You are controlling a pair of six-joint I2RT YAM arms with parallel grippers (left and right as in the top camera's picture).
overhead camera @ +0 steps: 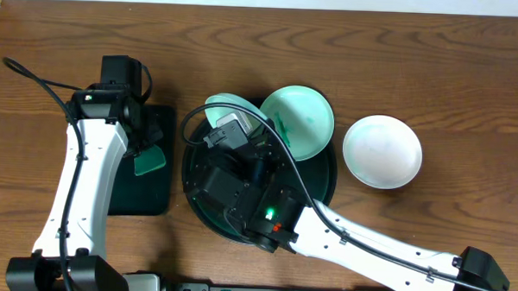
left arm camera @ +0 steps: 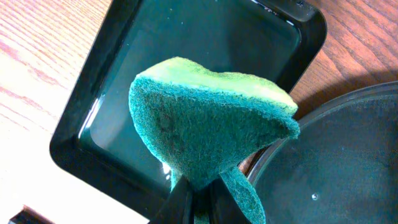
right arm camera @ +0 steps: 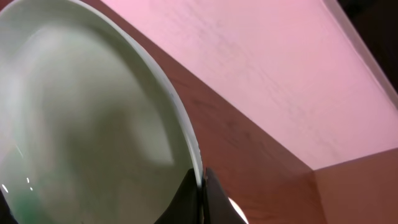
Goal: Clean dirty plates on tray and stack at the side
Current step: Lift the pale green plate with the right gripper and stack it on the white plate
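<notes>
My right gripper is shut on the rim of a pale turquoise plate and holds it tilted over the back left of the round black tray. In the right wrist view the jaws pinch that plate's edge. A second turquoise plate with dark green smears leans on the tray's back rim. The white plate lies on the table right of the tray. My left gripper is shut on a green sponge, which also shows in the overhead view.
The rectangular black tray lies left of the round tray, under the sponge; its wet floor shows in the left wrist view. The round tray's rim is just right of it. My right arm crosses the round tray.
</notes>
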